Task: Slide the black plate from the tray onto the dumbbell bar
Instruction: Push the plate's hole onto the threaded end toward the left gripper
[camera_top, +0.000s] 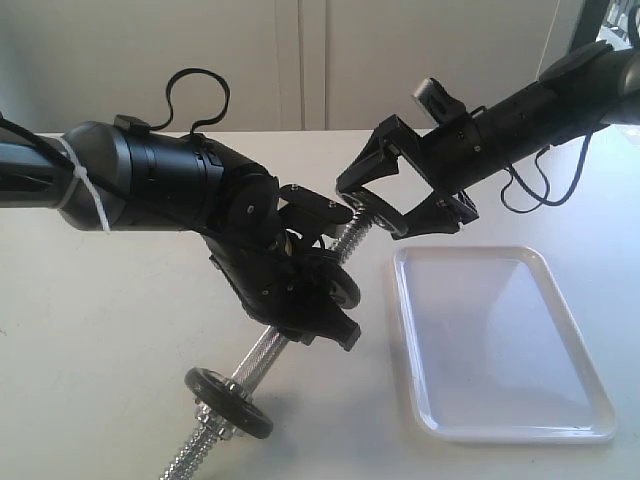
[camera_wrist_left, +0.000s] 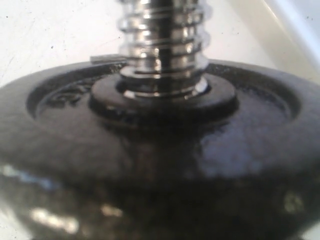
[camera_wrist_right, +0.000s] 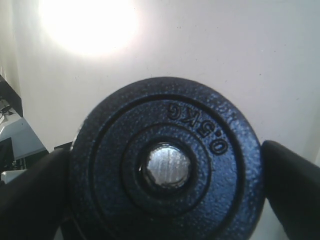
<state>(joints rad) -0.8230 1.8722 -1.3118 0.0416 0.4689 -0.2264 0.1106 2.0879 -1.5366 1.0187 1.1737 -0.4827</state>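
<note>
We see the small round black cast-iron plate (camera_wrist_right: 165, 112) with a grainy face, a raised rim and a raised hub ring around its wide centre hole. On the face we read the embossed "0.5KG". The plate sits on the short chrome dumbbell bar (camera_top: 255, 355), whose threaded end fills the hole, between the right gripper's fingers. This gripper is clamped on the knurled middle of the tilted bar. The right gripper (camera_top: 372, 200) stands wide, its black fingers (camera_wrist_right: 30, 195) on both sides of the upper bar end. The white rectangular plastic tray (camera_top: 490, 340) lies on the white table (camera_top: 100, 320), apart from the plate. Another black disc (camera_top: 235, 402) sits near the lower bar end
</note>
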